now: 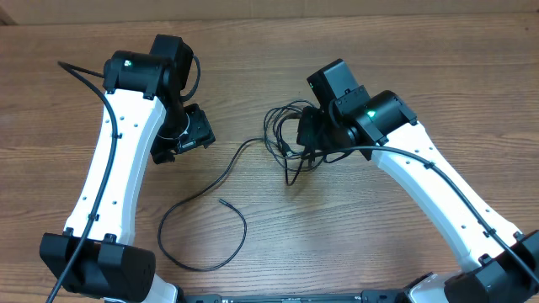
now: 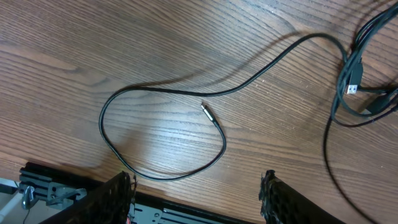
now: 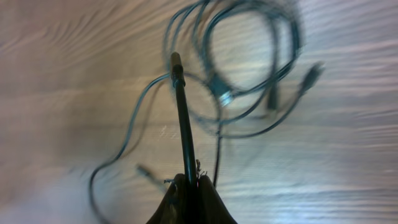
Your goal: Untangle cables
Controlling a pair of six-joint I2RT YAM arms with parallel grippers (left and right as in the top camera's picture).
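Observation:
A bundle of thin black cables (image 1: pixel 286 126) lies tangled on the wooden table, right of centre. One long cable (image 1: pixel 210 187) runs out of it to the left, curls into a loop and ends in a jack plug (image 1: pixel 221 201). My right gripper (image 1: pixel 305 136) is at the tangle, shut on a cable (image 3: pixel 181 112) that sticks straight out from its fingertips (image 3: pixel 186 186). The rest of the bundle (image 3: pixel 222 93) hangs blurred beyond it. My left gripper (image 1: pixel 181 143) hovers left of the tangle. In its own view it (image 2: pixel 198 177) is open and empty above the loop (image 2: pixel 106 124) and jack plug (image 2: pixel 206 111).
A silver USB plug (image 2: pixel 352 89) shows in the tangle at the right edge of the left wrist view. The white left arm (image 1: pixel 109 168) and right arm (image 1: pixel 446 202) reach in from the table's front corners. A black rail (image 2: pixel 62 186) marks the table's front edge.

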